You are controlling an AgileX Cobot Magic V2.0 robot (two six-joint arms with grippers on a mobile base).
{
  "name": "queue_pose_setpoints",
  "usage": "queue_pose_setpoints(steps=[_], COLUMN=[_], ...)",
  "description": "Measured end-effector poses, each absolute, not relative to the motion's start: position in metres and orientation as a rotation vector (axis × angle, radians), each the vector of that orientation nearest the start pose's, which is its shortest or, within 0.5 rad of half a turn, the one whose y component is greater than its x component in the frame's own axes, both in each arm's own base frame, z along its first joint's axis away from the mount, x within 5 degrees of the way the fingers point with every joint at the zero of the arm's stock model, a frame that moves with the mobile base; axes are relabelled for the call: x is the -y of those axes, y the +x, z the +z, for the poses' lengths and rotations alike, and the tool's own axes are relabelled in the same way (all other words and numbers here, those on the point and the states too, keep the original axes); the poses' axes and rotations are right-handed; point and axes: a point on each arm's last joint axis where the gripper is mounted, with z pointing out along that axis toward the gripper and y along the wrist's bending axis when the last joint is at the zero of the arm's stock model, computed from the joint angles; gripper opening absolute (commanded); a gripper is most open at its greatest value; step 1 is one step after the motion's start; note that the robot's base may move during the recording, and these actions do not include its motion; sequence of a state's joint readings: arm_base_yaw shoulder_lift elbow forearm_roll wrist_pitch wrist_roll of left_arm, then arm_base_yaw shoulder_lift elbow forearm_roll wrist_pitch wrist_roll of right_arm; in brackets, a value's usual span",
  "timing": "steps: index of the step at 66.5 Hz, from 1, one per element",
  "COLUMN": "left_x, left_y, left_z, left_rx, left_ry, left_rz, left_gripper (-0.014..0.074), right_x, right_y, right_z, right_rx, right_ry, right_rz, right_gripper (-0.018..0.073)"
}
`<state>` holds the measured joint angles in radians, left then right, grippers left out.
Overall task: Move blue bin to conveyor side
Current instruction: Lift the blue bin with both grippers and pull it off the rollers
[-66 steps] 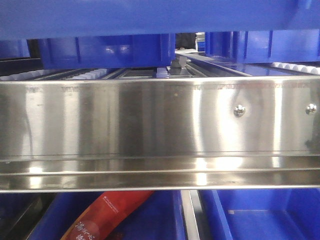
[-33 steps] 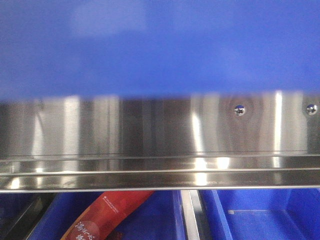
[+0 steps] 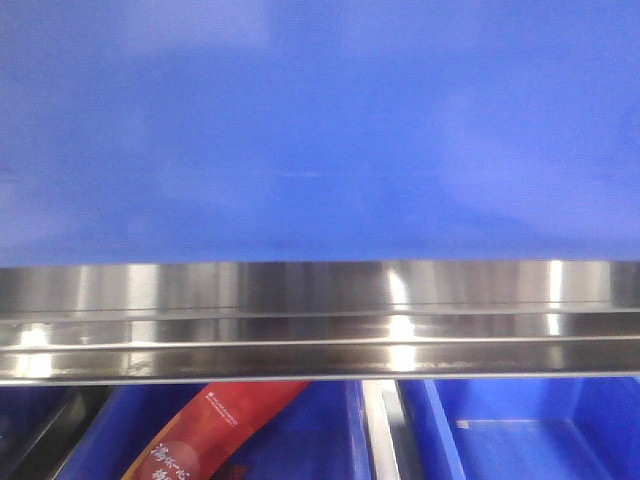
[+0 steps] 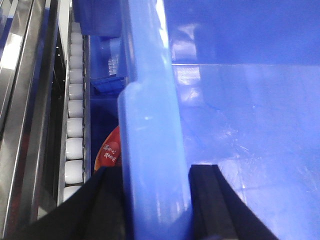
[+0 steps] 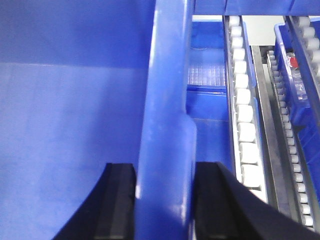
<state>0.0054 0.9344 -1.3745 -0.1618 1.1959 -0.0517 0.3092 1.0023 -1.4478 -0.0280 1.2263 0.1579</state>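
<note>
- My left pincer (image 4: 155, 172) is clenched on the blue bin (image 4: 150, 100). One black finger (image 4: 107, 200) sits outside the thick rolled rim and the other inside, both against the wall.
- My right pincer (image 5: 164, 169) grips the opposite rim the same way, with a dark finger (image 5: 117, 200) on the inner side and its mate on the outer side.
- Both wrists look along the rim from just behind the fingers, and the rim runs straight away up the middle of each view. The arms themselves are out of sight.
- In the front view the bin's glossy wall fills the upper half, blurred and very close to the lens. Its lower edge overlaps the top of the conveyor (image 3: 320, 320) side rail, which is brushed steel with bright streaks.
- I cannot tell whether the bin's base touches the conveyor.
- The left wrist view shows a line of pale rollers (image 4: 75, 125) just beside the bin's outer wall, with steel rails further out.
- The right wrist view shows another roller line on that side, and beyond it a smaller blue crate (image 5: 300, 90).
- A red packet (image 3: 210, 430) with white lettering lies in a lower blue crate (image 3: 300, 440) under the rail. A second lower crate (image 3: 520, 430) sits beside it.
</note>
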Motion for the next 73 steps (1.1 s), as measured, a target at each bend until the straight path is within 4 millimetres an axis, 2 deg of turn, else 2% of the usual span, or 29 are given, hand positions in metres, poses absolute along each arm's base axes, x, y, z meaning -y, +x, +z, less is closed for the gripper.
queue_pose_setpoints(steps=[73], left_x=[0.0125], left_y=[0.1398], left_z=[0.4627], left_rx=[-2.235], left_ry=[-0.049], left_rz=[-0.221], left_gripper=[-0.0018], right_x=[-0.0453], right_y=[0.1497], right_z=[0.4713], right_rx=[-2.246], right_ry=[-0.167], right_rz=[0.217], right_gripper=[-0.0081])
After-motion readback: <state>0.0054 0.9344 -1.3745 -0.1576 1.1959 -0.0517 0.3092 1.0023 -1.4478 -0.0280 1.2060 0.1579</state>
